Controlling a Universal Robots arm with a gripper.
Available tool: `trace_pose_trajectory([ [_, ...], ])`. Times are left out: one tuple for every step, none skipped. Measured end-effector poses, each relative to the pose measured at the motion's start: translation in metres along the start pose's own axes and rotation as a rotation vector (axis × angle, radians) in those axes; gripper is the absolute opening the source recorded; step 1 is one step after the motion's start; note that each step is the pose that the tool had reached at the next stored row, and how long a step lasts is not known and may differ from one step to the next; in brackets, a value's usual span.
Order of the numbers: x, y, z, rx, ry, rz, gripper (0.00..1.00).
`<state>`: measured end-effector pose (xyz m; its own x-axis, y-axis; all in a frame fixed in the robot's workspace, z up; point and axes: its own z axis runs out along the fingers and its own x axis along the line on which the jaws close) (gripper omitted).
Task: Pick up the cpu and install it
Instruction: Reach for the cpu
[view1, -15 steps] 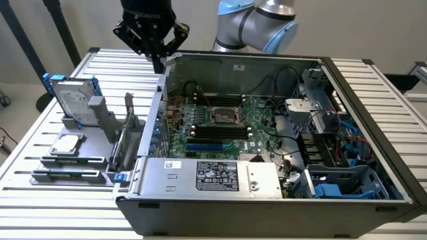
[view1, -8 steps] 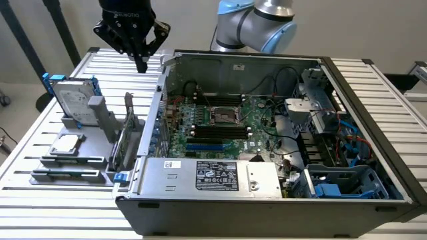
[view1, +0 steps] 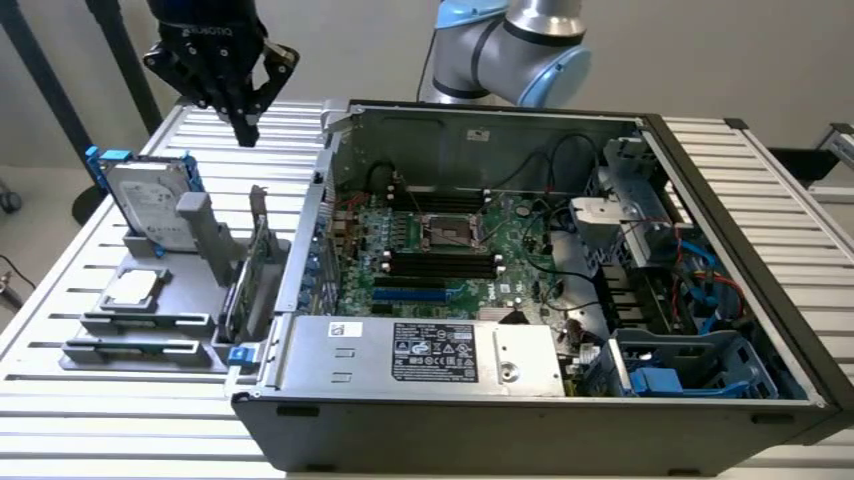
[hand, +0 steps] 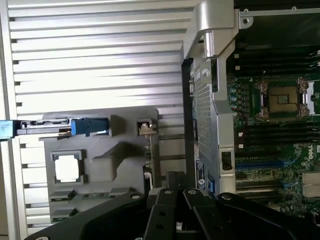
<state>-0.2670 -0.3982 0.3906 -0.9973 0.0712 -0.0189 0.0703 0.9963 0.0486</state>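
While hand (view1: 247, 132) aloft, cpu (view1: 131, 290) well below

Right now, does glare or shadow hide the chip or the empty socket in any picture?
Wrist view: glare washes the chip to plain white, and the slatted table shines strongly; the socket is readable. Exterior view: the chip shines whitish with glare, its top washed out; the socket lies in the dimmer inside of the case, yet visible.

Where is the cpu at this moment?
The cpu lies flat on the grey holder at the exterior view's left, in front of the hard drive, outside the case.
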Motion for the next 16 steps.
trace_pose_trajectory([
  [0.004, -0.0003, 0.0004, -0.0001, -0.0001, 0.0, 0.11],
  [0.009, -0.0007, 0.0007, -0.0001, -0.0001, 0.0, 0.11],
  [0.014, -0.001, 0.0011, -0.0001, -0.0001, 0.0, 0.11],
  [0.018, -0.0014, 0.0014, -0.0001, -0.0001, 0.0, 0.11],
  [0.023, -0.0017, 0.0018, -0.0001, -0.0001, 0.0, 0.11],
  [0.027, -0.0021, 0.0021, -0.0001, -0.0001, 0.0, 0.11],
  [0.032, -0.0024, 0.0024, -0.0001, -0.0001, 0.0, 0.11],
  [0.036, -0.0028, 0.0027, -0.0001, -0.0001, 0.0, 0.11],
  [0.041, -0.0032, 0.003, -0.0001, -0.0001, 0.0, 0.11],
  [0.045, -0.0035, 0.0033, -0.0001, -0.0001, 0.0, 0.11],
  [0.05, -0.0039, 0.0036, -0.0001, -0.0001, 0.0, 0.11],
  [0.054, -0.0043, 0.0039, -0.0002, -0.0002, 0.0, 0.11],
  [0.059, -0.0048, 0.0042, -0.0001, -0.0001, 0.0, 0.11],
  [0.064, -0.0051, 0.0046, -0.0001, -0.0001, 0.0, 0.11],
  [0.068, -0.0055, 0.0049, -0.0001, -0.0001, 0.0, 0.11],
  [0.073, -0.0059, 0.0051, 0.0, -0.0001, 0.0, 0.11],
])
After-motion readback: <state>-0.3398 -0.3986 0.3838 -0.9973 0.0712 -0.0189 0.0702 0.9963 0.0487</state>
